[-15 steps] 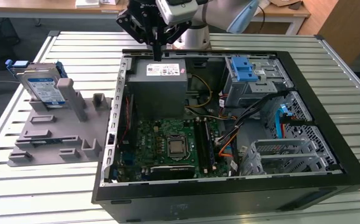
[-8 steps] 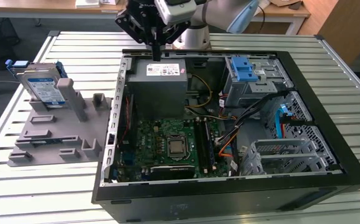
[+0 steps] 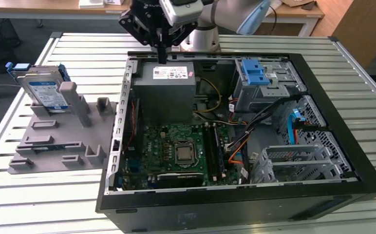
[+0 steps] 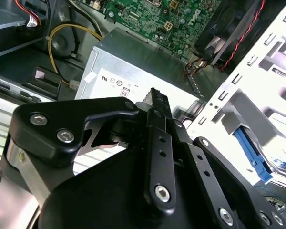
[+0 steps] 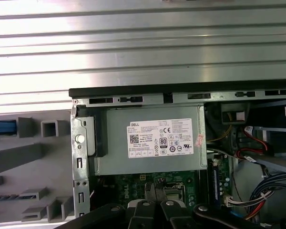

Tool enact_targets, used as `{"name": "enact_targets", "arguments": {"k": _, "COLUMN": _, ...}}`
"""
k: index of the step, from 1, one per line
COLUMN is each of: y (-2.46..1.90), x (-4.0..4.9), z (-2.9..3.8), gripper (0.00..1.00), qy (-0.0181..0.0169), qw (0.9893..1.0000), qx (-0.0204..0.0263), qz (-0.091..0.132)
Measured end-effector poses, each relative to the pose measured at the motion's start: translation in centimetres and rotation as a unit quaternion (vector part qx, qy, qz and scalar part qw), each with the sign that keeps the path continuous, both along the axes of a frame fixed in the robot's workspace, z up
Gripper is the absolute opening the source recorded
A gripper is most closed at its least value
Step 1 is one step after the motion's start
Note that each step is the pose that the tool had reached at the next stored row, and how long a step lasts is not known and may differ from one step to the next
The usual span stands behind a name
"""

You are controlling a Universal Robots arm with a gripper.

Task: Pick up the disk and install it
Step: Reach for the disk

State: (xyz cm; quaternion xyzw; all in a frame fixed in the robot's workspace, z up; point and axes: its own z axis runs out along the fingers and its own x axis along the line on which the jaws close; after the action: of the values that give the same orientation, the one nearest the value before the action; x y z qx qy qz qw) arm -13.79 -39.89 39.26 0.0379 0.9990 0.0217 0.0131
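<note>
Far on the exterior view's left, on the slatted metal table (image 3: 58, 195), a grey rack (image 3: 51, 141) of slots and posts. Upright in a slot at its far end, the disk (image 3: 45, 91): silver, white-and-blue label facing out, blue bracket around it, touched by nothing.

Next to the right, the open computer case (image 3: 240, 207), lying on its side. Over its far left corner, the gripper (image 3: 162, 59), well apart from the disk, tips pointing down at the far edge of the grey power supply (image 3: 168, 92). Fingers pressed together, nothing held between them. Same closed tips in both wrist views: gripper (image 5: 158, 184) near the power supply's white sticker (image 5: 159, 138), and gripper (image 4: 155, 94) before the same grey box.

Nearer the camera than the power supply, the green motherboard (image 3: 181, 151). Further right, a blue latch (image 3: 256, 73) on the drive bay, loose cables (image 3: 266, 117) beneath it, and a metal drive cage (image 3: 292, 161) toward the case's right end.
</note>
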Motion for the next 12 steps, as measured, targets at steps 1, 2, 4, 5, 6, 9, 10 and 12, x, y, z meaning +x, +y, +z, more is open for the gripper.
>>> {"name": "enact_targets", "arguments": {"k": 1, "y": 0.0, "x": -0.03, "z": 0.0, "gripper": 0.11, "qy": 0.0, "qw": 1.0, "qx": 0.0, "qz": 0.0}}
{"name": "enact_targets", "arguments": {"k": 2, "y": 0.0, "x": -0.06, "z": 0.0, "gripper": 0.11, "qy": 0.0, "qw": 1.0, "qx": 0.0, "qz": 0.0}}
{"name": "enact_targets", "arguments": {"k": 4, "y": 0.0, "x": -0.12, "z": 0.0, "gripper": 0.11, "qy": 0.0, "qw": 1.0, "qx": 0.0, "qz": 0.0}}
{"name": "enact_targets", "arguments": {"k": 5, "y": 0.0, "x": -0.15, "z": 0.0, "gripper": 0.11, "qy": 0.0, "qw": 1.0, "qx": 0.0, "qz": 0.0}}
{"name": "enact_targets", "arguments": {"k": 6, "y": 0.0, "x": -0.17, "z": 0.0, "gripper": 0.11, "qy": 0.0, "qw": 1.0, "qx": 0.0, "qz": 0.0}}
{"name": "enact_targets", "arguments": {"k": 9, "y": 0.0, "x": -0.26, "z": 0.0, "gripper": 0.11, "qy": 0.0, "qw": 1.0, "qx": 0.0, "qz": 0.0}}
{"name": "enact_targets", "arguments": {"k": 10, "y": 0.0, "x": -0.29, "z": 0.0, "gripper": 0.11, "qy": 0.0, "qw": 1.0, "qx": 0.0, "qz": 0.0}}
{"name": "enact_targets", "arguments": {"k": 12, "y": 0.0, "x": -0.35, "z": 0.0, "gripper": 0.11, "qy": 0.0, "qw": 1.0, "qx": 0.0, "qz": 0.0}}
